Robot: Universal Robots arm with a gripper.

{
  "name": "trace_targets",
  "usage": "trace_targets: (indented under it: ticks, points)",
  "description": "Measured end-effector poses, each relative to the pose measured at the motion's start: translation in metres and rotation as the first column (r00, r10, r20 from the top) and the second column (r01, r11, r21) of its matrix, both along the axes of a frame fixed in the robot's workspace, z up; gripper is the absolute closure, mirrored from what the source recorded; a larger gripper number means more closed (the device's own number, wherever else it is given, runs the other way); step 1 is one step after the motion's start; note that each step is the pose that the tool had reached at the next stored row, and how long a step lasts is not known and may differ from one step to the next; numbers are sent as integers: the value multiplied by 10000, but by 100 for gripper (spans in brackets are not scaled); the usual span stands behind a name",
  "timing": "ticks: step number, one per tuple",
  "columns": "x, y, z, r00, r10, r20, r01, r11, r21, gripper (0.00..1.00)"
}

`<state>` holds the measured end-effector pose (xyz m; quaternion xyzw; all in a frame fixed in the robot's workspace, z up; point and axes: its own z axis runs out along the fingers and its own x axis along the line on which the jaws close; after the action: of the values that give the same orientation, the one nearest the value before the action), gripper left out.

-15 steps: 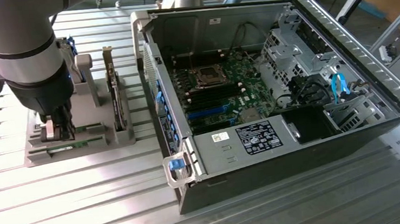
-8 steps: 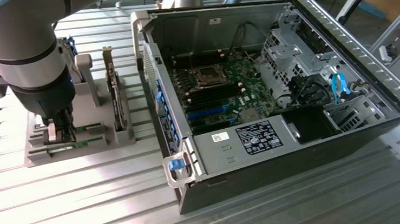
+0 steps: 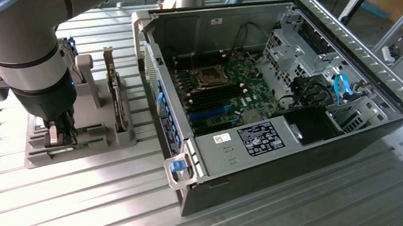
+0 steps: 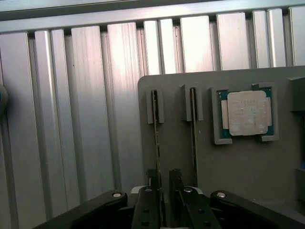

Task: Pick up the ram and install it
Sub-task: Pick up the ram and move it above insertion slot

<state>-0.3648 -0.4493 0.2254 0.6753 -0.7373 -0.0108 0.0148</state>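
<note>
The ram (image 4: 156, 133) stands on edge in a narrow slot of the grey holder (image 4: 238, 167), and its thin edge runs straight into the gap between the two fingers (image 4: 151, 191). The fingers stand slightly spread, one on each side of the stick; no pinch on it can be seen. Just to one side of the fingers, a second thin stick (image 4: 193, 129) stands in a parallel slot. Further out on that same side a square silver CPU chip (image 4: 246, 112) lies flat in its own recess. All this detail comes from the wrist view.

The exterior view adds what the wrist camera cannot see. The arm (image 3: 28, 51) reaches straight down, with the fingers (image 3: 56, 134) lowered into the holder (image 3: 66, 152). A taller card (image 3: 118, 101) stands upright in the holder close beside them. The holder sits on the slatted metal surface (image 3: 85, 200). Well apart from the fingers, toward the exterior view's right, an open computer case (image 3: 301, 164) lies with its motherboard (image 3: 221, 89) exposed.
</note>
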Motion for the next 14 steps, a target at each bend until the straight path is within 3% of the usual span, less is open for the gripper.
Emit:
trace_targets:
  ticks: [14]
  points:
    - [0,-11,-2,9998,198,1,-198,9998,1,76]
